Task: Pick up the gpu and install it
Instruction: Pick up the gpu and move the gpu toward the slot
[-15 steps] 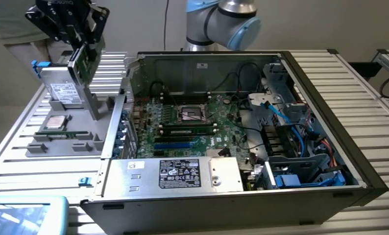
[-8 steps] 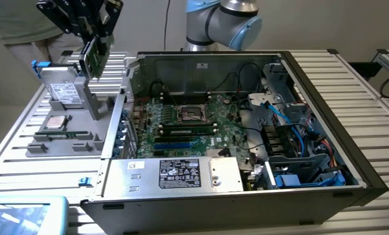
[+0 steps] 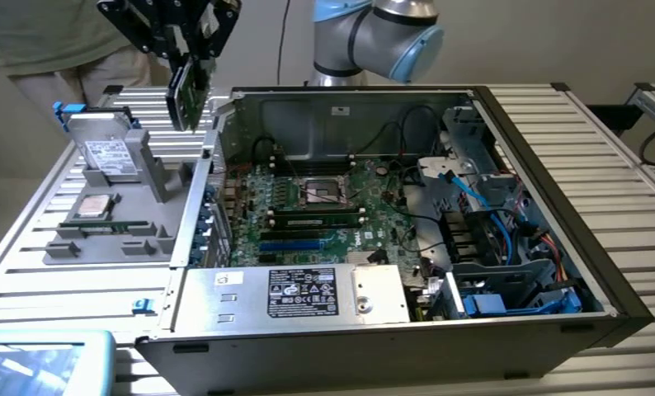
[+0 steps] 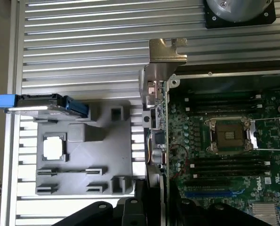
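Exterior view: tool [image 3: 191, 59] holds gpu [image 3: 186, 97] aloft near case [image 3: 305, 111].

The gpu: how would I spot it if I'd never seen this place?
Find the big open computer case with the green board inside. At its corner on the exterior view's left, next to the grey tray, black fingers hold the gpu up in the air. It is a thin green card hanging on edge, while the silver hard drive stands in the tray.

A ribbed aluminium table [image 3: 591, 140] stands before a plain pale wall [image 3: 548, 41].
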`<state>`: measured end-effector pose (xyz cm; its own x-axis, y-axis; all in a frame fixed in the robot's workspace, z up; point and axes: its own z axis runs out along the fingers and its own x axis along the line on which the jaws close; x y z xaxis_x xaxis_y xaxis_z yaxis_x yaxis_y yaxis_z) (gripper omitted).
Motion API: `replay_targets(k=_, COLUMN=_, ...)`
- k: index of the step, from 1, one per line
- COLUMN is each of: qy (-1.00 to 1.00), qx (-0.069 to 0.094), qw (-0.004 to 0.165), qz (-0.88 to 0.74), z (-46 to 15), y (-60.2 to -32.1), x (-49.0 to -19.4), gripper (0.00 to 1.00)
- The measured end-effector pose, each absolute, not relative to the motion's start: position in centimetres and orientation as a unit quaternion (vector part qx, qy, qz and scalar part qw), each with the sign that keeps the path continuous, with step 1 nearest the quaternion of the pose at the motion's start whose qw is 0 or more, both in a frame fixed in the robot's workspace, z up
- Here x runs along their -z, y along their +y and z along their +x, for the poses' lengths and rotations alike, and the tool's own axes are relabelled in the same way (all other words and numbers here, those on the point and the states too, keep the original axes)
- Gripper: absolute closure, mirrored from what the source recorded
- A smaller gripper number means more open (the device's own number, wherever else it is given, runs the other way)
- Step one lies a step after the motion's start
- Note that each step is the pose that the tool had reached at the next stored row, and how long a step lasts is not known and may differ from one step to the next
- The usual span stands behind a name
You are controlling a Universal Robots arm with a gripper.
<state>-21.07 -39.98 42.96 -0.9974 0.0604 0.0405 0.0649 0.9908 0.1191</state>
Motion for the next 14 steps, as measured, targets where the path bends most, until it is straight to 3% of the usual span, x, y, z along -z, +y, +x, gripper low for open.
replay_targets(k=14, qy=-0.998, qx=0.060, qw=0.019, qz=-0.031, z=-14.7, y=-40.0, x=-43.0, gripper=0.71)
